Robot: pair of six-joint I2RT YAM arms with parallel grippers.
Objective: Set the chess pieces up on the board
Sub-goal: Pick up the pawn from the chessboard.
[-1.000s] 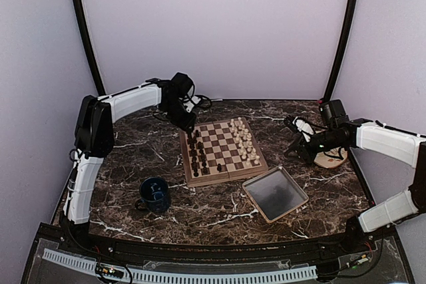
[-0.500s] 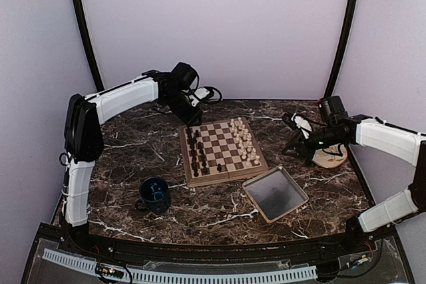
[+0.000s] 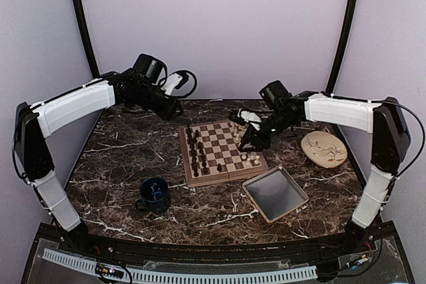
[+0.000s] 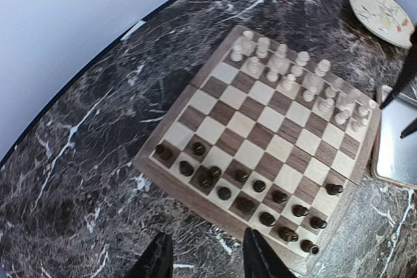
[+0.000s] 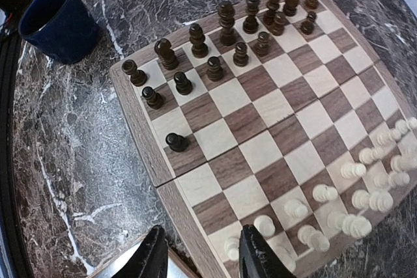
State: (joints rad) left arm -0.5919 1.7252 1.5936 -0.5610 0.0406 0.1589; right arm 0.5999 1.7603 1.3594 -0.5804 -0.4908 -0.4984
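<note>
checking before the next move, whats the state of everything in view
square wooden chessboard: lying flat, centre squares bare
dark brown wooden chess pieces: upright in two rows, one pawn standing ahead
cream-white wooden chess pieces: upright along the opposite edge
dark blue mug: upright
grey rectangular tray: flat, empty
round beige plate: flat, no pieces on it
left claw: open, empty
right claw: open, empty, above the board

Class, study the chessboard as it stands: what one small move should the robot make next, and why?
Probably move the open right gripper, hovering over the cream side of the board, across to the lone dark pawn. That pawn stands ahead of the two dark rows, while the cream pieces look lined up, so it seems unplaced.
</note>
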